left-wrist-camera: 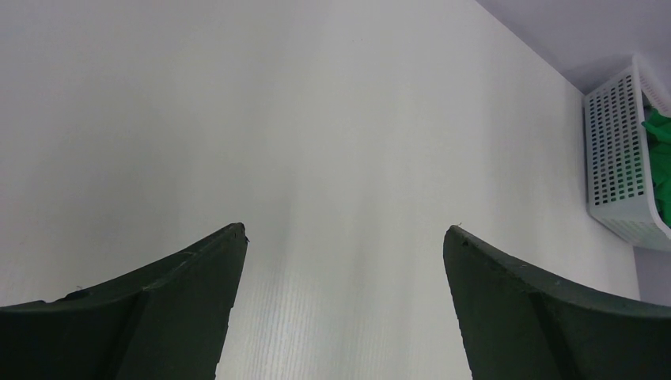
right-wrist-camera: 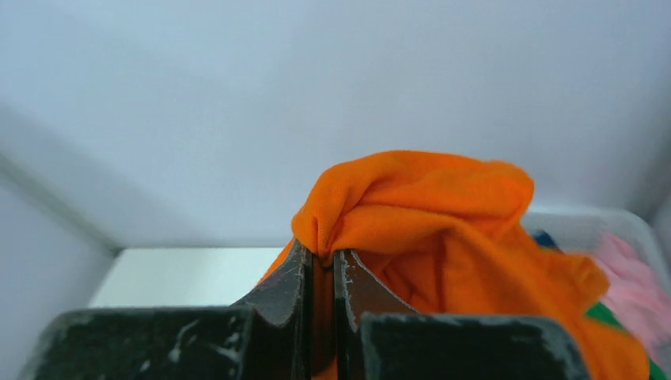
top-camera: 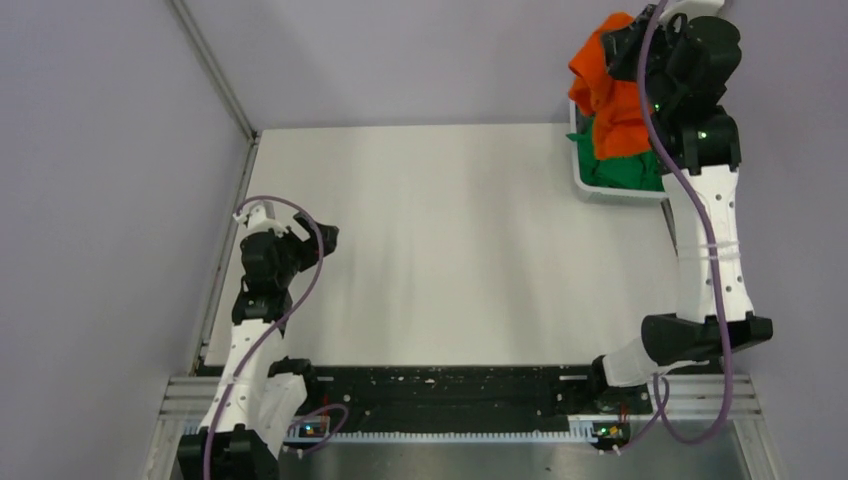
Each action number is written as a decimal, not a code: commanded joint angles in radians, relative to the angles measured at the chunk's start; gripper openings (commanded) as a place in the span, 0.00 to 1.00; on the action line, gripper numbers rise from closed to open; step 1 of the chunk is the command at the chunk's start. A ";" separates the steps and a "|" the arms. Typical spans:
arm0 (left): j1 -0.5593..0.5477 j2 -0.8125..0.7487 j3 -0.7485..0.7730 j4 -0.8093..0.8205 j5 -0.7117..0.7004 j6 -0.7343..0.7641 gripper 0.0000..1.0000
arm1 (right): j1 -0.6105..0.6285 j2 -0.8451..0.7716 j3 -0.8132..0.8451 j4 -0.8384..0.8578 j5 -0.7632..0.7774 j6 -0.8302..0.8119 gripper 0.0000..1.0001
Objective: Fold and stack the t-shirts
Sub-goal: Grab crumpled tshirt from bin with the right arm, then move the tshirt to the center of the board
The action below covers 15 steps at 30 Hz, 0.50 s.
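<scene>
Lilac walls (top-camera: pixel 400 60), white surface (top-camera: pixel 450 250): my right end effector (right-wrist-camera: pixel 320 257) pinches the orange t-shirt (right-wrist-camera: pixel 427 206) above the far-right corner; left end effector (left-wrist-camera: pixel 344 229) spread.

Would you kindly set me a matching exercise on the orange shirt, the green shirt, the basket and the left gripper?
1 orange shirt
2 green shirt
3 left gripper
4 basket

A open, over the table
B at the table's far right corner
C lying in the basket
D pinched by the right gripper

Pairs: 1-D, 2-C, 3-A, 4-B
</scene>
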 commanded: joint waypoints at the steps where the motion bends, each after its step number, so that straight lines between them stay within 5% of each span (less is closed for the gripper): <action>1: -0.003 -0.020 0.046 0.011 0.019 -0.006 0.99 | 0.088 -0.038 0.059 -0.024 -0.369 0.014 0.00; 7: -0.002 -0.025 0.086 -0.047 0.049 -0.029 0.99 | 0.201 -0.153 -0.171 0.180 -0.699 0.138 0.00; 11: -0.003 -0.040 0.132 -0.150 0.011 -0.048 0.99 | 0.201 -0.268 -0.526 0.248 -0.639 0.119 0.00; 13: -0.002 -0.051 0.141 -0.217 0.006 -0.058 0.99 | 0.202 -0.343 -0.759 0.290 -0.511 0.109 0.13; 15: -0.003 -0.065 0.129 -0.254 0.012 -0.062 0.99 | 0.199 -0.381 -0.967 0.298 -0.359 0.131 0.42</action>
